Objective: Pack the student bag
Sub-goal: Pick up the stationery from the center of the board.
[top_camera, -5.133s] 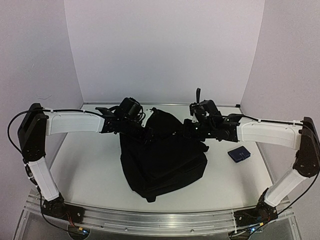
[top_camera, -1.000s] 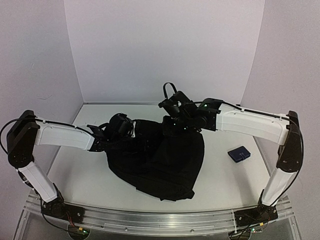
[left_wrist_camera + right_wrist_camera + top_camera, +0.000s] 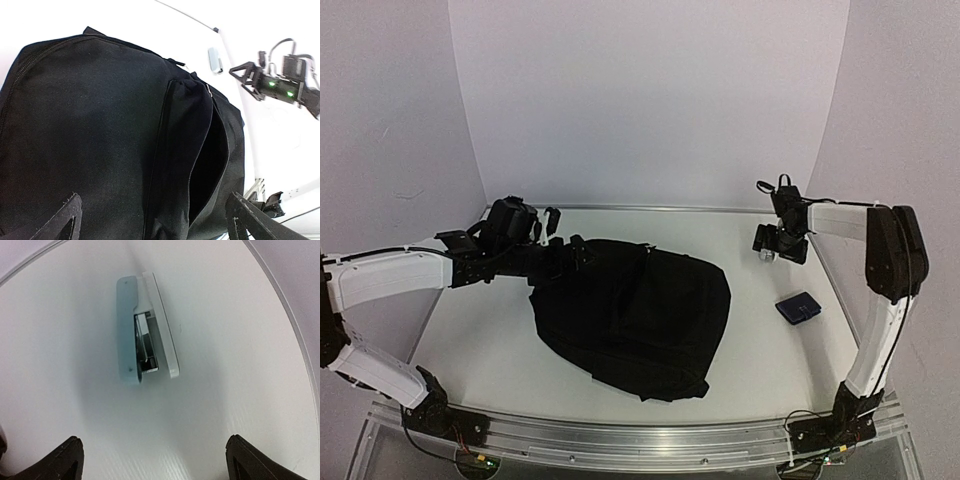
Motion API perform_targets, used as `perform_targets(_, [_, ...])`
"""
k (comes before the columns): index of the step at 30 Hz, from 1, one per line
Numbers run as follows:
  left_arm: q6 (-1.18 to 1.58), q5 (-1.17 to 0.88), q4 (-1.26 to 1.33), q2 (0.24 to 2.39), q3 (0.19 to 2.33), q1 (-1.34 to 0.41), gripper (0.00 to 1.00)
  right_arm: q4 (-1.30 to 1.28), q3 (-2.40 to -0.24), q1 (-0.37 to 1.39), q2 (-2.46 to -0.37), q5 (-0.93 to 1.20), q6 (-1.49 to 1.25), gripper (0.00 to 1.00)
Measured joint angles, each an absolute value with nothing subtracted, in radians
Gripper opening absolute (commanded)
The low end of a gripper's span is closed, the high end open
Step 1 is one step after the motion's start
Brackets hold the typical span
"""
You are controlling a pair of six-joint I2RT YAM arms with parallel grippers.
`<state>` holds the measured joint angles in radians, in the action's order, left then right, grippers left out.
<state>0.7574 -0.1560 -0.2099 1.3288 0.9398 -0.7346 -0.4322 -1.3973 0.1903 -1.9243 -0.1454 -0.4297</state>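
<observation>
The student bag point(image 3: 640, 315), a big black backpack, lies flat mid-table with its top toward the left. In the left wrist view the bag point(image 3: 90, 125) fills the frame, and its front pocket point(image 3: 210, 165) gapes with the zipper undone. My left gripper point(image 3: 578, 250) hovers open at the bag's upper left end, jaws wide over the fabric point(image 3: 155, 225) and holding nothing. My right gripper point(image 3: 778, 247) stands open at the back right, above a pale blue and white stapler point(image 3: 142, 335) lying on its side just ahead of the fingers point(image 3: 155, 460).
A small dark blue pouch point(image 3: 798, 307) lies right of the bag near the table's right edge. The stapler point(image 3: 764, 256) sits close to the back right corner, also seen as a stapler point(image 3: 215, 59) from the left wrist. White walls enclose the back and sides.
Both grippers have let go of the bag and opened. The right arm swung away to the back right over the stapler, the left drew back leftward, and the bag settled flat.
</observation>
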Motion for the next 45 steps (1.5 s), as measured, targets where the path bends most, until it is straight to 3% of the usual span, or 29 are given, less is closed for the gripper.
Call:
perform_targets(5, [0.760,-0.155,-0.215,1.303,0.934,-0.724,1.00,-0.402,-1.506,0.145,-2.078,-0.102,-0.359,0.98])
perform_targets(10, [0.760,-0.155,-0.222,1.293,0.934,-0.711,1.00,-0.389,-1.582,0.147,-2.160,-0.120,-0.315,0.89])
perform_targets(23, [0.763,-0.154,-0.246,1.278,0.934,-0.696,1.00,-0.372,-1.614,0.132,-2.241,-0.166,-0.272,0.51])
perform_targets(28, [0.780,-0.154,-0.244,1.274,0.924,-0.696,1.00,-0.361,-1.622,0.127,-2.245,-0.156,-0.251,0.32])
perform_targets(34, [0.786,-0.155,-0.245,1.274,0.907,-0.694,1.00,-0.348,-1.617,0.124,-2.241,-0.125,-0.227,0.25])
perform_targets(39, [0.771,-0.163,-0.245,1.275,0.907,-0.694,1.00,-0.357,-1.526,0.124,-2.118,-0.031,-0.210,0.23])
perform_targets(45, [0.692,-0.264,-0.233,1.298,0.940,-0.693,0.97,-0.352,-1.415,0.168,-1.771,0.182,-0.213,0.23])
